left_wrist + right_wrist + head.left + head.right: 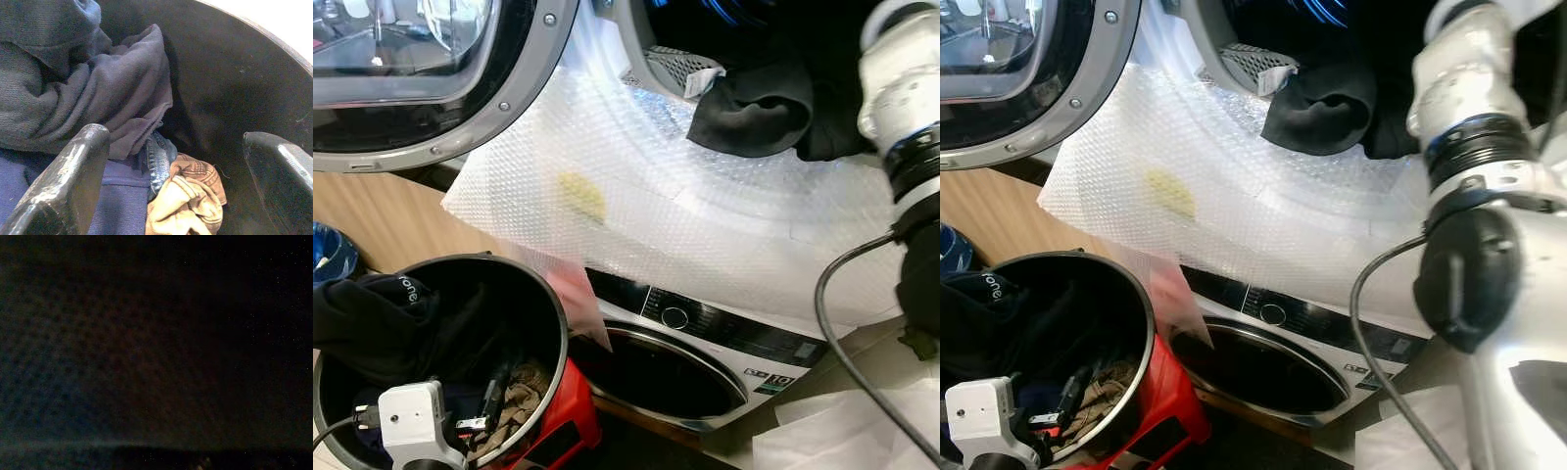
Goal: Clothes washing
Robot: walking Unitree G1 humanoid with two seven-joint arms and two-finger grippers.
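A black bucket (558,328) at the lower left holds laundry: a dark grey garment (73,88), blue denim (157,156) and a tan cloth (183,196). Another black garment (367,318) is draped over its left rim. My left gripper (173,142) is inside the bucket, open, its fingers (73,166) straddling the pile just above it without holding anything. A black garment (754,108) hangs out of the upper drum's mouth. My right arm (1469,127) reaches up towards that drum. The right wrist view is nearly black.
The upper machine's round door (421,88) stands open at the top left. Bubble wrap (705,215) covers the front below the drum. A lower machine with a knob (674,317) and a round opening (666,377) sits beneath. The bucket rests on a red stool (570,423). A black cable (832,333) loops at the right.
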